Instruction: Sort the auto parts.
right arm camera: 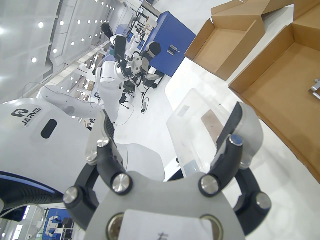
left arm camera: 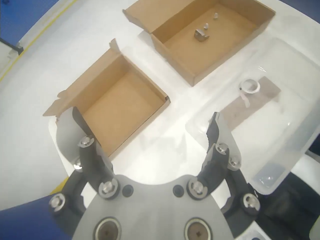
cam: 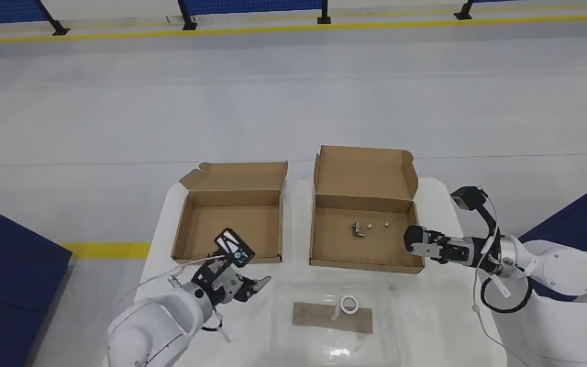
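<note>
1. State: my left claw (left arm camera: 145, 116) hangs above the tabletop (left arm camera: 175, 136) with its jaws wide apart and nothing between them. It is between the left box (left arm camera: 120, 101) and the bin (left arm camera: 195, 129).
2. State: my right claw (right arm camera: 172, 112) is also apart and empty. It sits at the outer side of the right box (left arm camera: 212, 48).
3. Target: the white ring (left arm camera: 249, 86) lies flat in the bin, on a brown strip (left arm camera: 250, 103). It looks like the one part left to sort, and my left claw is nearer to it.
4. Sorted so far: a bracket (left arm camera: 200, 35) and two small fasteners (left arm camera: 206, 26) lie in the right box. The left box holds nothing, so I judge the ring belongs there.
5. Approach: carry the left claw over the bin wall before descending. The wall is clear and easy to misjudge.
6. Alignment: point the claw straight down and centre it over the ring, with one finger outside the rim and the other inside or across it.
7. Grasp: the ring is thin and lies flat. Descend until the tips nearly touch the strip, then close slowly. A small tab trails from the ring, so keep the tips off it.
8. Risk: the strip may lift with the ring. Check before moving away.
9. Clearance: keep the right claw parked clear of the bin.
</note>
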You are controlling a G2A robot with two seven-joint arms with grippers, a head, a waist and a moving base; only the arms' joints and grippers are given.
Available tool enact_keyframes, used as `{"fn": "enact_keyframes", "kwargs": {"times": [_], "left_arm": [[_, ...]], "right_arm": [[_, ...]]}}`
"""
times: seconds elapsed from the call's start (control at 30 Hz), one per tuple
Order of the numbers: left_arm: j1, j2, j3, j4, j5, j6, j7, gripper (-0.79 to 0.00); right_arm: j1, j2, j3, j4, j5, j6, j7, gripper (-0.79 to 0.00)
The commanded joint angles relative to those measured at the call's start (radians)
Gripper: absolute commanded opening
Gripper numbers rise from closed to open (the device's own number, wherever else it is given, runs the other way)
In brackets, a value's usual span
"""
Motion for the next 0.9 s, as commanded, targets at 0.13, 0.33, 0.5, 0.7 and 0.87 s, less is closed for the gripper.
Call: {"fn": "enact_keyframes", "kwargs": {"times": [0.13,0.33,0.5,0.7,0.87], "left_arm": [[-0.105,-0.016,0.180,-0.034,-0.081,0.065,-0.272,0.000],[-0.226,-0.039,0.341,0.010,-0.118,0.141,-0.422,0.000],[-0.275,-0.050,0.428,0.026,-0.140,0.133,-0.496,0.000],[-0.275,-0.050,0.428,0.026,-0.140,0.133,-0.496,0.000],[-0.275,-0.052,0.463,0.044,-0.111,0.125,-0.472,0.000]], "right_arm": [[0.000,0.000,0.000,0.000,0.000,0.000,0.000,0.000],[0.000,0.000,0.000,0.000,0.000,0.000,0.000,0.000],[0.000,0.000,0.000,0.000,0.000,0.000,0.000,0.000],[0.000,0.000,0.000,0.000,0.000,0.000,0.000,0.000],[0.000,0.000,0.000,0.000,0.000,0.000,0.000,0.000]]}}
